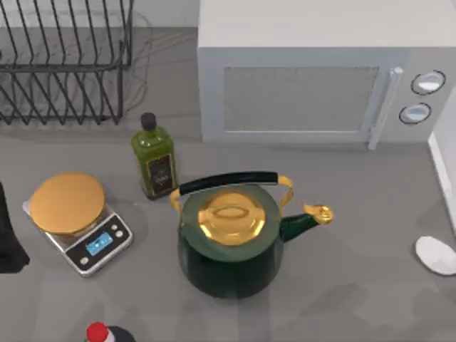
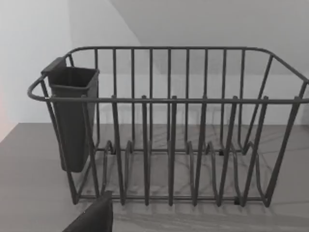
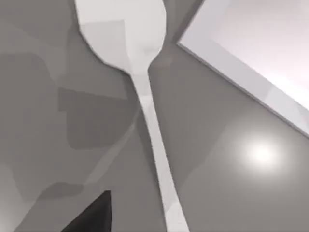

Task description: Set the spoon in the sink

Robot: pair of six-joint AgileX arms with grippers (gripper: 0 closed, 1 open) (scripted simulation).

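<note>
The white spoon (image 3: 145, 104) lies flat on the grey counter, its oval bowl (image 1: 435, 255) showing at the top view's right edge, just below the sink rim (image 1: 443, 171). In the right wrist view the spoon's thin handle runs from the bowl toward the camera, with the white sink rim (image 3: 241, 67) close beside it. A dark part of my right gripper (image 3: 91, 215) hangs over the counter next to the handle's end, apart from it. My left arm (image 1: 7, 239) is parked at the table's left edge, and its gripper (image 2: 94, 217) faces the dish rack.
A green kettle (image 1: 231, 246) with gold lid stands mid-table. Left of it are an oil bottle (image 1: 153, 160) and a scale with a gold plate (image 1: 68, 203). The microwave (image 1: 313, 78) and wire dish rack (image 1: 64, 64) line the back. A red-capped bottle (image 1: 100, 333) stands at the front.
</note>
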